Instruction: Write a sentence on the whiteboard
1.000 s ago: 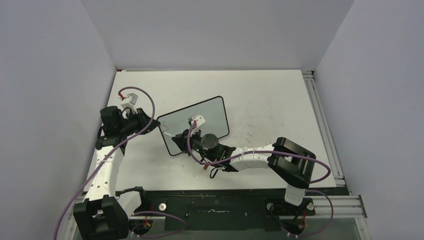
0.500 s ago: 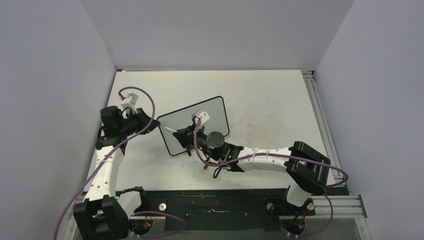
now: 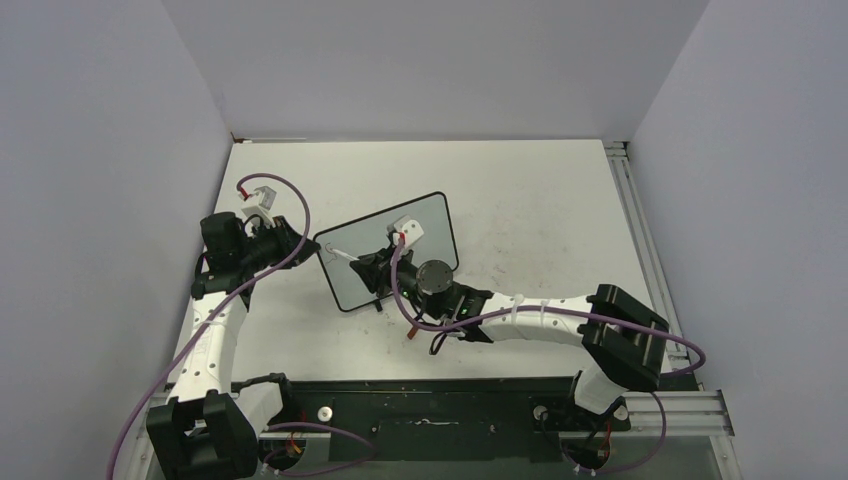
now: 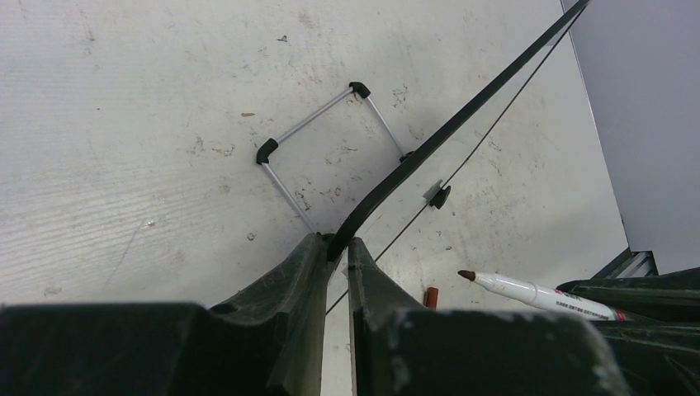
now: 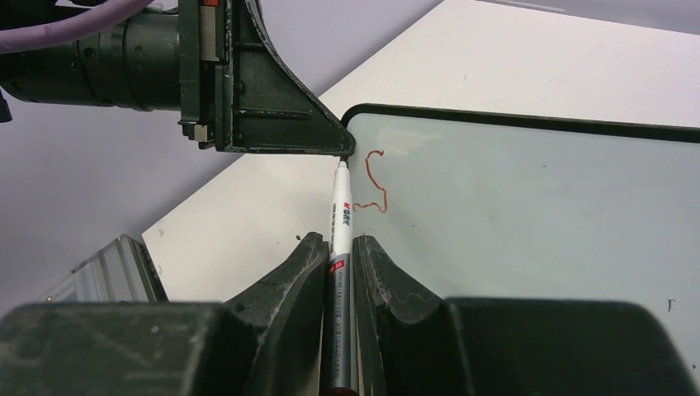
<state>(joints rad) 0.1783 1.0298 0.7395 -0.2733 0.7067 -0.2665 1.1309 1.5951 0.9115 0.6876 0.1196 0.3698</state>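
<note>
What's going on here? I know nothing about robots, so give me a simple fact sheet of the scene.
Setting: two robot arms at a white table
Board: small black-framed whiteboard, tilted up off the table
Left fingers: shut on the whiteboard's corner, apparently steadying it
Right fingers: shut on a marker, tip close to that same corner
Writing: one red squiggle beside the marker tip
Progress: the sentence looks barely begun

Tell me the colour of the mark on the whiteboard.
Red-orange mark; shows best in the right wrist view.
</note>
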